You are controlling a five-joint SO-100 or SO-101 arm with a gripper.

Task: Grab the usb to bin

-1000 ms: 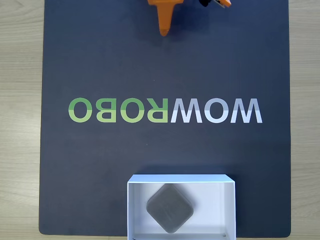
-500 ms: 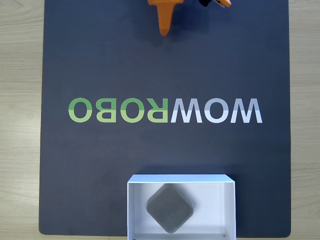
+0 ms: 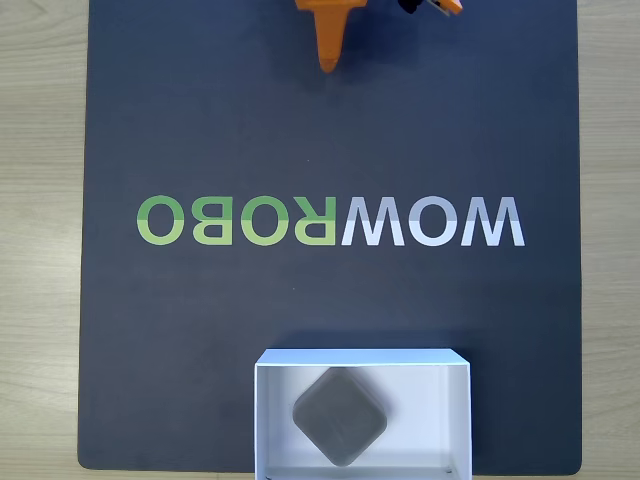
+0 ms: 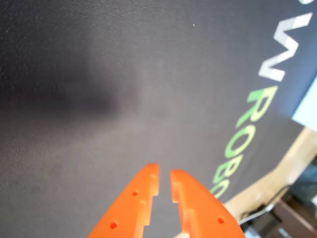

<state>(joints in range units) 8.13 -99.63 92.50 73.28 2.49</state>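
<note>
The usb (image 3: 339,416), a small flat grey square block turned like a diamond, lies inside the bin (image 3: 360,356), a white shallow box at the mat's bottom edge in the fixed view. My orange gripper (image 3: 327,62) pokes in from the top edge of that view, far from the bin, its tip pointing down over bare mat. In the wrist view the gripper (image 4: 164,171) hangs above the dark mat, its two orange fingers (image 4: 136,198) drawn together with only a narrow slit and nothing held between them.
A dark mat (image 3: 200,120) with mirrored WOWROBO lettering (image 3: 330,222) covers most of the wooden table (image 3: 40,240). The wrist view shows the mat's lettering (image 4: 247,129) at the right and the table edge (image 4: 277,173) beyond it.
</note>
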